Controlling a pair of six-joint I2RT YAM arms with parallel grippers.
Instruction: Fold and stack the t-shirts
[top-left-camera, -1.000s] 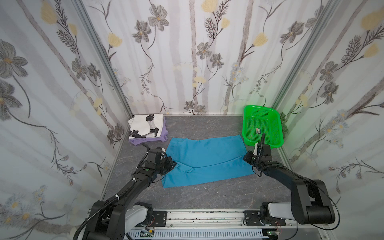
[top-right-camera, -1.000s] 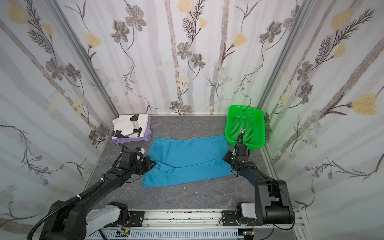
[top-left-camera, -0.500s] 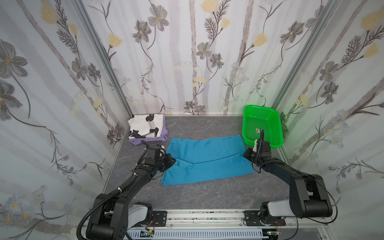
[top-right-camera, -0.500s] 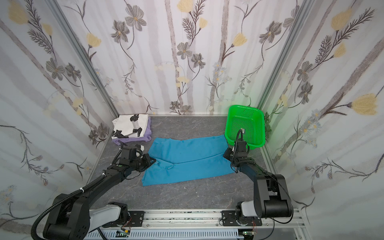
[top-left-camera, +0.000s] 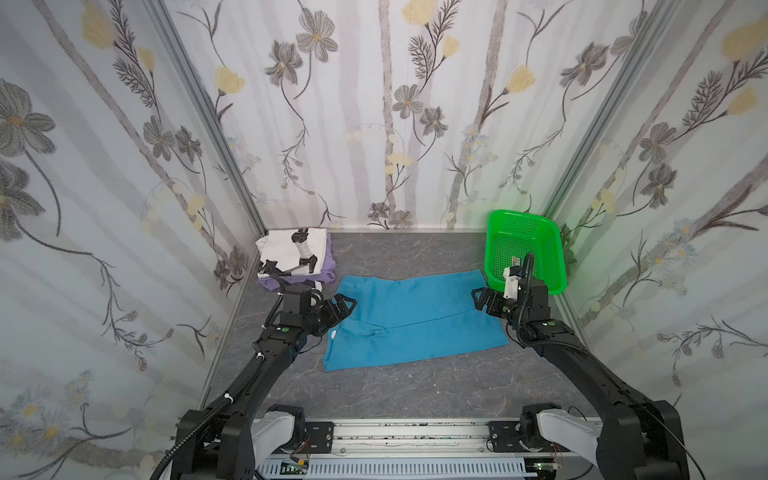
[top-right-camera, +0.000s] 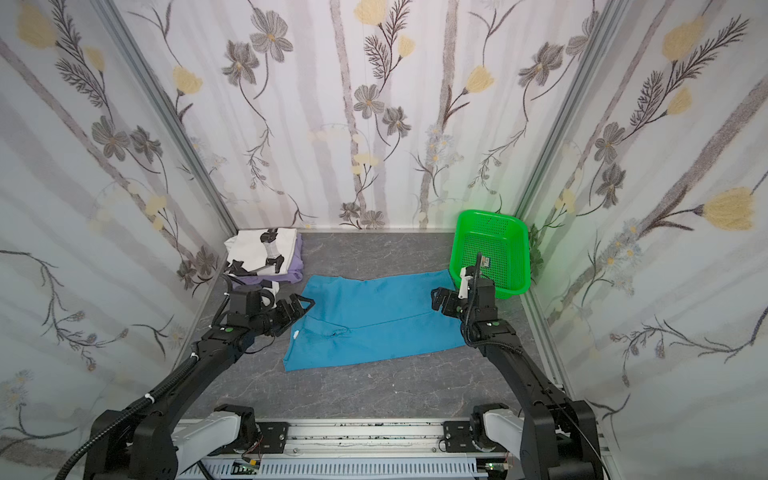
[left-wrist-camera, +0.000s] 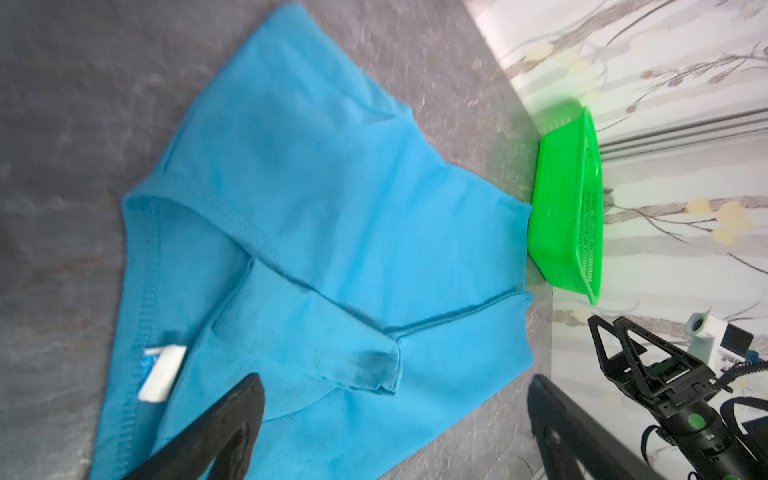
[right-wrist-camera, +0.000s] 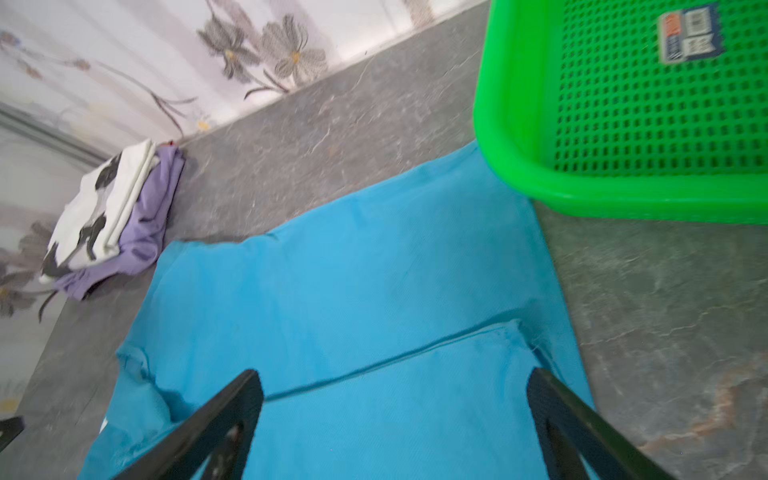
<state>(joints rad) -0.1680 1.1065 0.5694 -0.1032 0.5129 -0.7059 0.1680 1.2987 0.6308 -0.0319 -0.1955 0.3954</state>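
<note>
Left fingers (left-wrist-camera: 245, 399) and right fingers (right-wrist-camera: 245, 395) opened; teal t-shirt (top-left-camera: 415, 307) lies left-to-right.

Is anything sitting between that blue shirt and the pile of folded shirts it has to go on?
Nothing visible does. Only a strip of bare table separates the blue shirt from the pile, the white shirt on the lavender shirt. The left gripper hangs open at that edge of the blue shirt.
</note>
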